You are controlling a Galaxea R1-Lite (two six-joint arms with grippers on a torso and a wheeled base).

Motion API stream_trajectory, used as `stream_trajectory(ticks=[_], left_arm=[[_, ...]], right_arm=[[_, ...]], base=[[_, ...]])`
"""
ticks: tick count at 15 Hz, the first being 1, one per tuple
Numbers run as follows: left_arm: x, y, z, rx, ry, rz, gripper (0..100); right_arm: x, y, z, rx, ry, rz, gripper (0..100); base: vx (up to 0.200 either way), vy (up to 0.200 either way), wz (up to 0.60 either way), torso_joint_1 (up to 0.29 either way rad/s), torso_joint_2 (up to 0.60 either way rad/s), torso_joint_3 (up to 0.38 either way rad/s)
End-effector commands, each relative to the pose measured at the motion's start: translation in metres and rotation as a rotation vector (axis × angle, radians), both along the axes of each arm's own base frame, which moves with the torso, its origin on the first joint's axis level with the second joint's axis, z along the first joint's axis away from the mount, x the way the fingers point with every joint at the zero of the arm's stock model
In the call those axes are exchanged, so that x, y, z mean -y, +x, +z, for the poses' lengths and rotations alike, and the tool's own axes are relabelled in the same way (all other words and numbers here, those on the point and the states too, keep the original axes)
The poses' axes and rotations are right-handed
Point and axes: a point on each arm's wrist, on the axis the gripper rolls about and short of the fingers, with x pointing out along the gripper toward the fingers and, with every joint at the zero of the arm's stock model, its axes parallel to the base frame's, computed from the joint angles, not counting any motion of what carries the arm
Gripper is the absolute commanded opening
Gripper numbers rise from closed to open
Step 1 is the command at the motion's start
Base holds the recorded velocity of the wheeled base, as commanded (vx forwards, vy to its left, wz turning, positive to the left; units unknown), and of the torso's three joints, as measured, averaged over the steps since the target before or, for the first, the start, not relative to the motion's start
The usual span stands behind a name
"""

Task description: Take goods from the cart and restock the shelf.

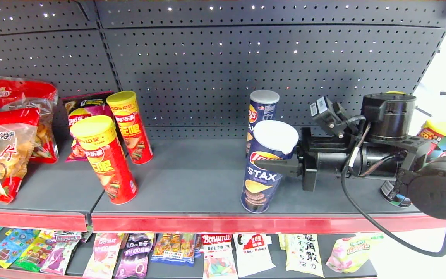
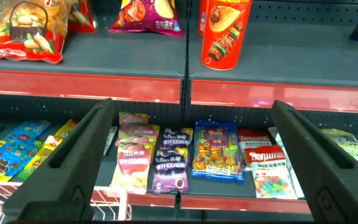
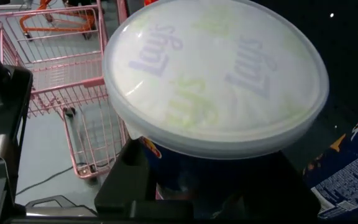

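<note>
- White-lidded blue chip can (image 3: 216, 81) sits right up close in the right wrist view, and the right tool (image 1: 271, 164) pinches it just under the lid, with one dark finger on each side.
- From the head view, the can is near the front edge of the shelf (image 1: 192, 170), about halfway along it. The arm comes in from the right end.
- Behind the can, the right wrist view brings in a pink wire cart (image 3: 55, 68) standing on the floor.
- Over in the left wrist view, the left tool (image 2: 194, 168) is spread wide with nothing in it. It is low down in front of the lower shelf (image 2: 185, 202).
- Between its two fingers you can see flat candy packets (image 2: 216, 149) lying in a row on that lower shelf.
- A second blue can (image 1: 263, 106) stands just behind the held one, nearer the back wall.
- Two red cans (image 1: 105, 162) with yellow lids stand toward the left end, well apart from the blue ones.
- Red snack bags (image 1: 4, 151) lean at the far left end.
- One more yellow-lidded can (image 1: 443, 133) is at the right end, partly hidden by the arm.
</note>
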Motion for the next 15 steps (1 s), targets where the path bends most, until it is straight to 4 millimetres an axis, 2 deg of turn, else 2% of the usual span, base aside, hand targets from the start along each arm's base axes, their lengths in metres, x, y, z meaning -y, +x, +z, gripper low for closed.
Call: stream_trajectory(ticks=[1,9,15], left_arm=[[0.000,0.000,0.000,0.001,0.000,0.000,100],[0.000,0.000,0.000,0.001,0.000,0.000,100],[0.000,0.000,0.000,0.001,0.000,0.000,100]], right_arm=[[0.001,-0.001,-0.001,0.002,-0.003,0.007,0],[0.004,0.013,-0.004,0.003,-0.004,-0.019,0],[0.000,0.014,-0.010,-0.012,-0.009,0.006,0]], base=[[0.000,0.000,0.00,0.000,0.00,0.000],[0.000,0.000,0.00,0.000,0.00,0.000],[0.000,0.000,0.00,0.000,0.00,0.000]])
